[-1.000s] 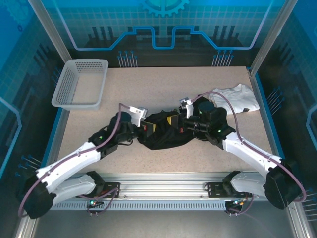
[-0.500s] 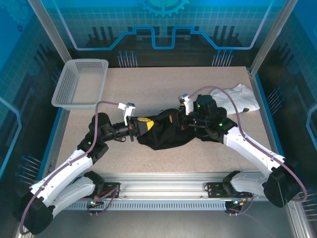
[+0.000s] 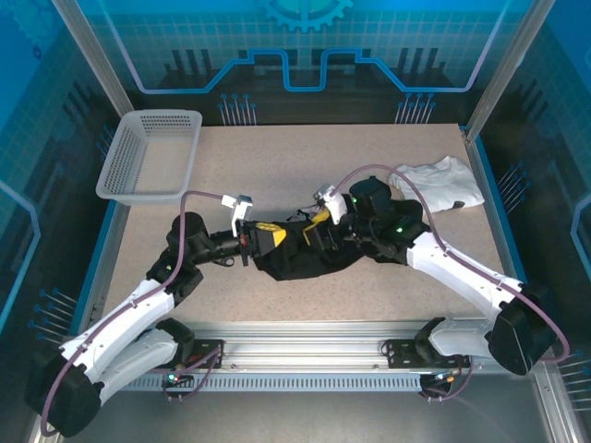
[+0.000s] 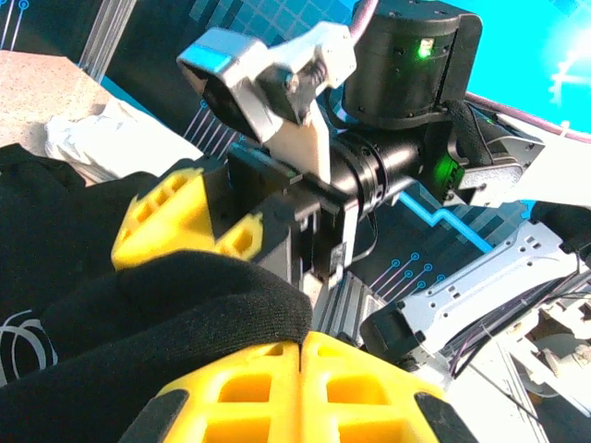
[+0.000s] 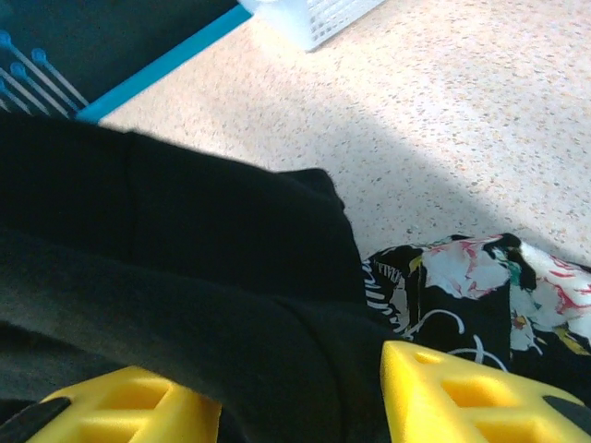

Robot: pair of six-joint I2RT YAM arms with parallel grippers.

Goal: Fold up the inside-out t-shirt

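Observation:
The black t-shirt point(image 3: 309, 263) lies bunched at the middle of the table. My left gripper point(image 3: 274, 235) comes at its left end and is shut, with a fold of black cloth point(image 4: 185, 305) pinched between the yellow fingertips point(image 4: 360, 369). My right gripper point(image 3: 317, 228) sits over the top of the bunch, close to the left one. Its yellow fingers point(image 5: 452, 388) are opening, with a thick band of black cloth point(image 5: 277, 351) loose between them. The shirt's red-white floral print point(image 5: 503, 277) shows just beyond the right fingers. The right gripper's yellow finger point(image 4: 171, 217) faces my left wrist view.
A white garment point(image 3: 443, 182) lies at the back right, also behind the black cloth point(image 4: 102, 138). A grey mesh basket point(image 3: 152, 157) stands at the back left, its corner in the right wrist view point(image 5: 314, 14). Bare tabletop point(image 3: 277, 166) stretches behind the shirt.
The left arm rose and its gripper stayed shut on the shirt's left end. The right gripper stayed over the bunch and began to open.

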